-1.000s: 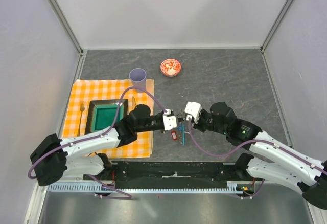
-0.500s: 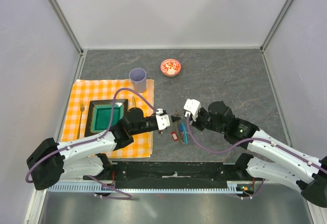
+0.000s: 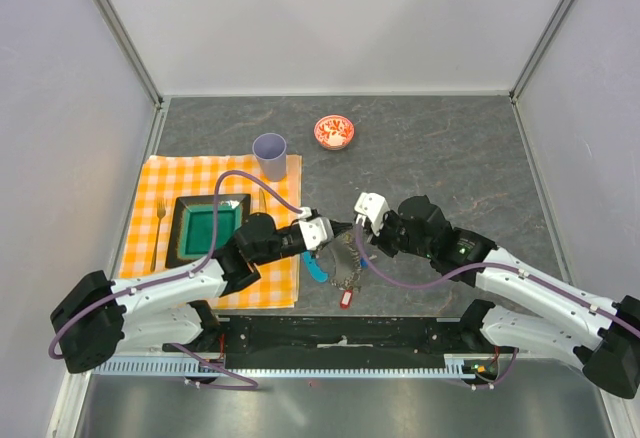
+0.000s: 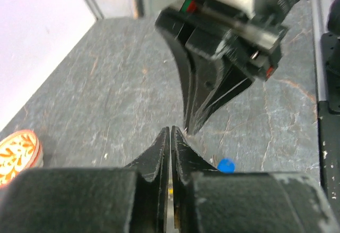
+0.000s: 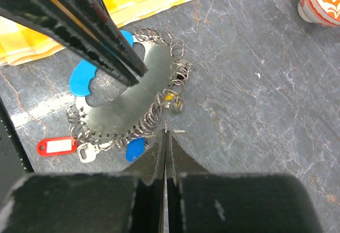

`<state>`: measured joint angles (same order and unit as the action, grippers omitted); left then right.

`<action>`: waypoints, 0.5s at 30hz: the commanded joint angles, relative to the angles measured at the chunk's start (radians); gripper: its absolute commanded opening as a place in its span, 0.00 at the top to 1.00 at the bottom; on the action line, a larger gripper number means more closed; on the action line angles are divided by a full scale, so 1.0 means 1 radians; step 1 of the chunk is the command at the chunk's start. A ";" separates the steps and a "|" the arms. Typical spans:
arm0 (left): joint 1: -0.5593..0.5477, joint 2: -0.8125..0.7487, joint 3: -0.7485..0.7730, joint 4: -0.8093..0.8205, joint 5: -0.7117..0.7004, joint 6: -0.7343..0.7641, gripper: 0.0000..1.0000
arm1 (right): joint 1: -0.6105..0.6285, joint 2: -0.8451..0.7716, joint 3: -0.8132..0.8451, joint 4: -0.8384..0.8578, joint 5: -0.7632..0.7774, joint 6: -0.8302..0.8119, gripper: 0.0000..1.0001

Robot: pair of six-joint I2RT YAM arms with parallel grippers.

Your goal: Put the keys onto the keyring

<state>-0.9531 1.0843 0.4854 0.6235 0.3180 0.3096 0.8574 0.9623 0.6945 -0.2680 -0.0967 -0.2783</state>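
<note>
Left arm [image 3: 180, 280] and right arm [image 3: 520, 276] are stretching inward, elbows bent; left claw [image 3: 338, 227] and right claw [image 3: 354, 226] are pointing tip to tip, almost touching, jaws pressing closed

This is a robotics lab test cell: plain pale panel walls [image 3: 330, 18] on bare aluminium posts [image 3: 118, 30] box in a dark stone-patterned table [image 3: 450, 148]. On the near side of the orange checked cloth [image 3: 200, 173], a black mounting rail [image 3: 345, 333] and a slotted cable duct [image 3: 300, 366] run along the table edge. Two white-and-black arms trailing purple cables [image 3: 250, 180] reach from that rail, with the left gripper [image 3: 345, 226] and right gripper [image 3: 358, 230] meeting just right of the cloth. The only homely things are a ring of keys by the grippers and a place setting: a green tray [image 3: 183, 228] and a fork [image 3: 160, 226] on the cloth, a cup [image 3: 269, 154] at its far right corner, and a small red bowl [image 3: 334, 131] beyond that corner.
</note>
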 commanded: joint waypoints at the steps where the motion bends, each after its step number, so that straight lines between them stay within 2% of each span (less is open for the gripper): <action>1: 0.004 -0.024 -0.005 -0.098 -0.221 -0.107 0.85 | -0.004 -0.014 0.013 0.024 0.043 0.027 1.00; 2: 0.005 -0.023 0.004 -0.149 -0.267 -0.128 0.74 | -0.003 -0.014 0.014 0.024 0.063 0.027 1.00; 4: 0.005 0.009 0.053 -0.255 -0.397 -0.193 0.64 | -0.004 -0.017 0.017 0.027 0.090 0.028 1.00; 5: 0.005 0.023 0.086 -0.363 -0.472 -0.255 0.55 | -0.003 -0.022 0.017 0.027 0.125 0.030 1.00; 8: 0.007 0.081 0.122 -0.511 -0.539 -0.364 0.45 | -0.004 -0.033 0.014 0.030 0.178 0.031 1.00; 11: 0.007 0.138 0.148 -0.571 -0.507 -0.493 0.40 | -0.003 -0.051 0.008 0.038 0.241 0.042 1.00; 15: 0.008 0.239 0.200 -0.645 -0.435 -0.552 0.39 | -0.004 -0.074 0.004 0.049 0.314 0.048 1.00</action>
<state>-0.9482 1.2446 0.6132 0.1013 -0.1326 -0.0879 0.8570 0.9215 0.6945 -0.2634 0.1112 -0.2535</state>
